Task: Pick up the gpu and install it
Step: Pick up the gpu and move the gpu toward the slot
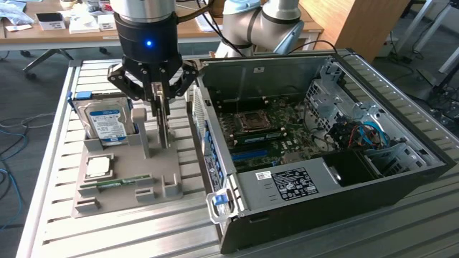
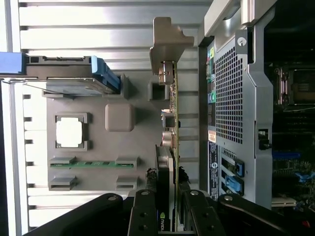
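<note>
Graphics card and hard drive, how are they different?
The graphics card is a thin green board; the hard drive is a thicker silver box with a blue label. The pincer grips the graphics card, while the hard drive stands untouched in its slot on the gray tray. Both are on edge, outside the computer case.

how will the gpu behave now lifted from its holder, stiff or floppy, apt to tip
Probably stiff: the gpu is a thin board held straight on edge above the grey holder. It may tilt in the gripper, which clamps it at the black cooler, away from the metal bracket. Its exposed components look fragile.
</note>
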Action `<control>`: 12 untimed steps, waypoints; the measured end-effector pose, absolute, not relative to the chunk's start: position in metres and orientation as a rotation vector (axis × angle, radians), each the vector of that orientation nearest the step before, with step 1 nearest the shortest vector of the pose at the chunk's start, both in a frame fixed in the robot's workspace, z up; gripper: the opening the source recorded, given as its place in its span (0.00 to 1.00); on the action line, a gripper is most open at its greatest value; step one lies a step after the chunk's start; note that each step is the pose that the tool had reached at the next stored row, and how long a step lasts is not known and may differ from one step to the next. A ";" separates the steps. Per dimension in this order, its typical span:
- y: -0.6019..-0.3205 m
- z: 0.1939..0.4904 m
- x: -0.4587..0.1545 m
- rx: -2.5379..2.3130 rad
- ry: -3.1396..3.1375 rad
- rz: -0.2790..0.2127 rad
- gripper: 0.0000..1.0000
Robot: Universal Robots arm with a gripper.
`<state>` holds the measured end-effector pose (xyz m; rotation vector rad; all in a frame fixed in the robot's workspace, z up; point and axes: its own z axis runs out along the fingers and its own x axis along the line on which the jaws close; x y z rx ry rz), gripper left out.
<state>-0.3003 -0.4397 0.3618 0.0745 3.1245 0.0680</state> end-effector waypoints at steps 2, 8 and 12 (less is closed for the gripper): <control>-0.440 0.366 -0.300 0.074 3.125 0.068 0.27; -0.440 0.372 -0.300 0.075 3.124 0.068 0.27; -0.440 0.372 -0.300 0.074 3.124 0.068 0.27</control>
